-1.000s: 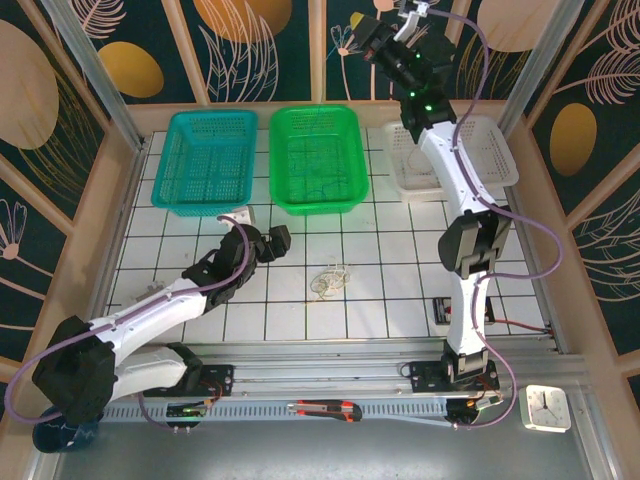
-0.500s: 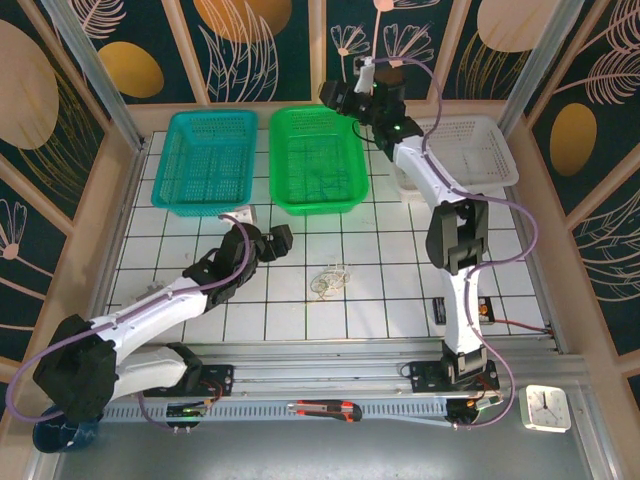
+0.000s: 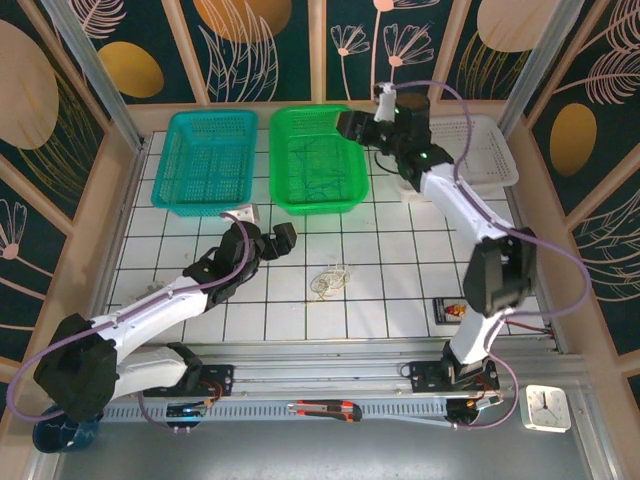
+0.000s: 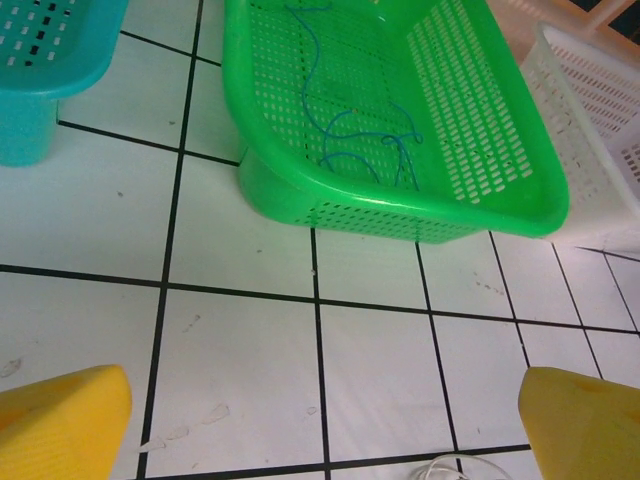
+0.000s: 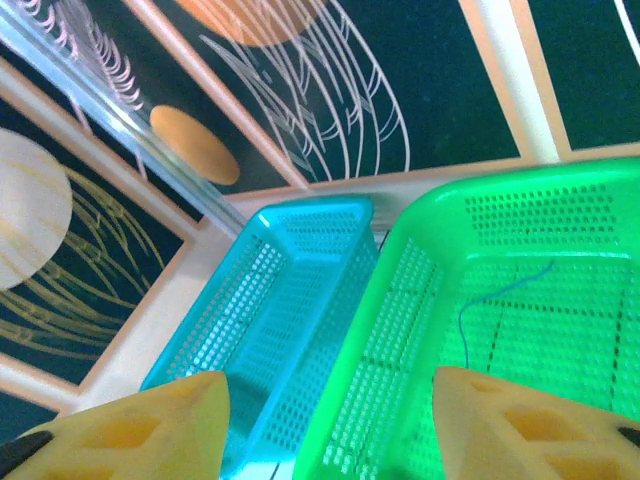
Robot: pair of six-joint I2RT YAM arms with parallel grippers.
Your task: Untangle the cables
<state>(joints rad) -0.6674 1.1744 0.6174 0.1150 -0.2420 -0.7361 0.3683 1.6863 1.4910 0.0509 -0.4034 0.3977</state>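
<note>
Down below right fingers (image 5: pixel 520 420), blue cable (image 5: pixel 463 330)

1. You see a thin dark blue cable (image 4: pixel 390 138) lying slack in open curls on the floor of the green basket (image 4: pixel 400 215).
2. You find the white and pale yellow cables (image 3: pixel 330 280) bunched in a small knot of tight loops on the tiled table (image 3: pixel 400 290), in front of that basket and well apart from the blue one.
</note>
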